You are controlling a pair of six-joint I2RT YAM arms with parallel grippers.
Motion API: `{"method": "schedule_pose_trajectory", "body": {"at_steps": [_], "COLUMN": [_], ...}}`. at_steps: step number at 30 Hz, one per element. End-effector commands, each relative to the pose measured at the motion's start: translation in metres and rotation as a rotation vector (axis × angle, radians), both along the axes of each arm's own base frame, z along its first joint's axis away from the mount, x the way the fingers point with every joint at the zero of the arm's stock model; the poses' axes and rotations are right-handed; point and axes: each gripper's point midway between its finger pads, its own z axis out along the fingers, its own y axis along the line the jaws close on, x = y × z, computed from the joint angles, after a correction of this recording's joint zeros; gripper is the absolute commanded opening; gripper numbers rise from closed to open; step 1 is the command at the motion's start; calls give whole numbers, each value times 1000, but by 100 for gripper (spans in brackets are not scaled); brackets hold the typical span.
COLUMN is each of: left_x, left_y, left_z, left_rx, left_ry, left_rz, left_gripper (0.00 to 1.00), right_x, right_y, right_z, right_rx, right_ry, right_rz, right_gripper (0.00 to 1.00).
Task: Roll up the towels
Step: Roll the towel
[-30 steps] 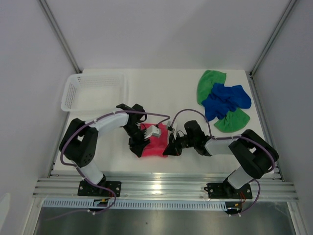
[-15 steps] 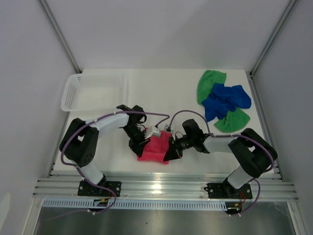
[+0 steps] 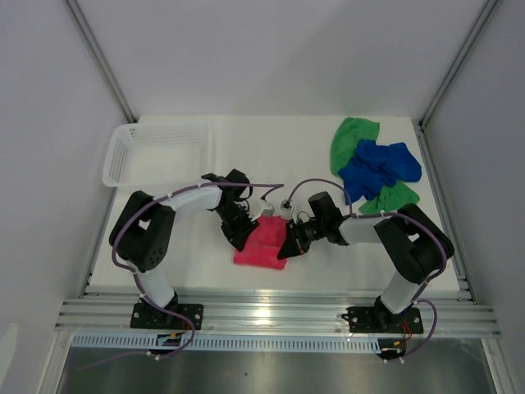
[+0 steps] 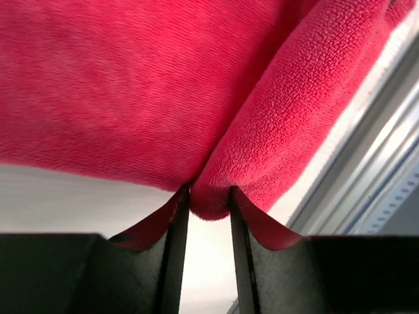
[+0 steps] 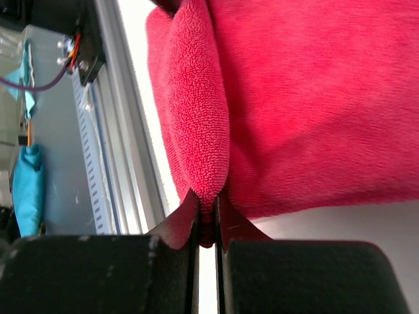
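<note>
Two folds of one pink-red terry towel (image 3: 259, 250) are being pinched as it is lying on the white table (image 3: 271, 148) near the front edge. The left gripper (image 4: 208, 196) is squeezing a rounded fold between narrow jaws, while the right gripper (image 5: 207, 199) is clamping the opposite edge, its jaws nearly closed. Well apart, far right, a royal blue cloth (image 3: 377, 168) is lying crumpled over a bright green cloth (image 3: 351, 138). A white plastic mesh basket (image 3: 156, 152) is sitting far left.

Since 1 s ago: left gripper (image 3: 240, 236) stayed at the pink-red towel's (image 3: 261, 250) left side, re-pinching a fold. Towel now flatter, spread nearward. Right arm's elbow drawn closer to the towel.
</note>
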Motion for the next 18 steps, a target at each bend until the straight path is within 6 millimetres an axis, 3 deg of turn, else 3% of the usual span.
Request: {"method": "schedule_pose_trajectory", "body": {"at_steps": [1, 10, 14, 17, 18], "left_x": [34, 56, 51, 38, 27], "left_y": [2, 6, 2, -8, -5], "left_z": [5, 53, 66, 67, 58], "left_rx": [34, -28, -64, -74, -61], "left_ry": [-152, -379, -439, -492, -487], "left_rz": [80, 44, -56, -200, -241], "left_gripper": [35, 44, 47, 47, 47], "right_x": [17, 31, 34, 37, 37], "right_y": [-2, 4, 4, 4, 4], "right_z": [-6, -9, -9, -9, -9], "right_rx": [-40, -72, -76, -84, -85], "right_ry": [24, 17, 10, 7, 9], "right_rz": [-71, -76, -87, -100, -102], "right_gripper": [0, 2, 2, 4, 4]}}
